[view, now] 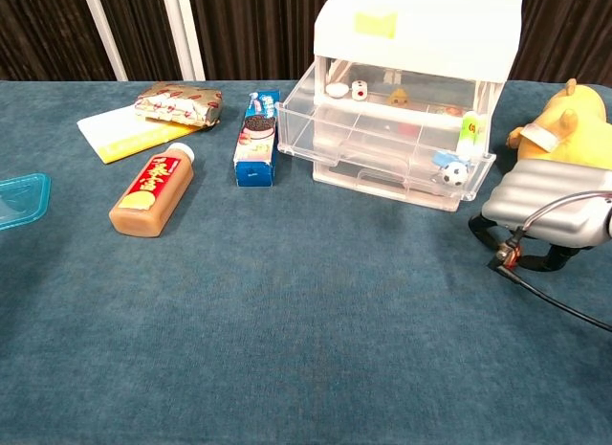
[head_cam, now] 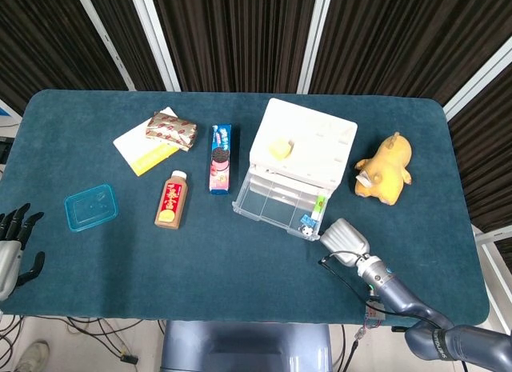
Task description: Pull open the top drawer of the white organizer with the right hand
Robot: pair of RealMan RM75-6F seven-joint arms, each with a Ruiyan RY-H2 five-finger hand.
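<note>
Organizer (head_cam: pixel 302 140), white-topped with clear drawers, sits right of centre on the blue tabletop (head_cam: pixel 200 260). Its top drawer (head_cam: pixel 280 202) is pulled out toward the robot; the chest view shows small items inside, among them a tiny soccer ball (view: pixel 456 172) and a green-and-white tube (view: pixel 468 132) near the front right corner. The right hand (head_cam: pixel 342 238) lies just beside that front right corner, its silver back facing the cameras; its fingers are partly hidden, so I cannot tell whether they hold the drawer front or are released. In the chest view the right hand (view: pixel 545 204) sits low by the tabletop, with a black cable trailing from it. The left hand (head_cam: pixel 14 240) is at the tabletop's left edge, fingers spread, holding nothing.

A yellow plush (head_cam: pixel 386 169) lies right of the organizer. To its left are a cookie pack (head_cam: pixel 220 158), a brown bottle (head_cam: pixel 171 200) on its side, a wrapped snack (head_cam: pixel 171 130) on a yellow-white booklet (head_cam: pixel 142 146), and a blue lid (head_cam: pixel 90 206).
</note>
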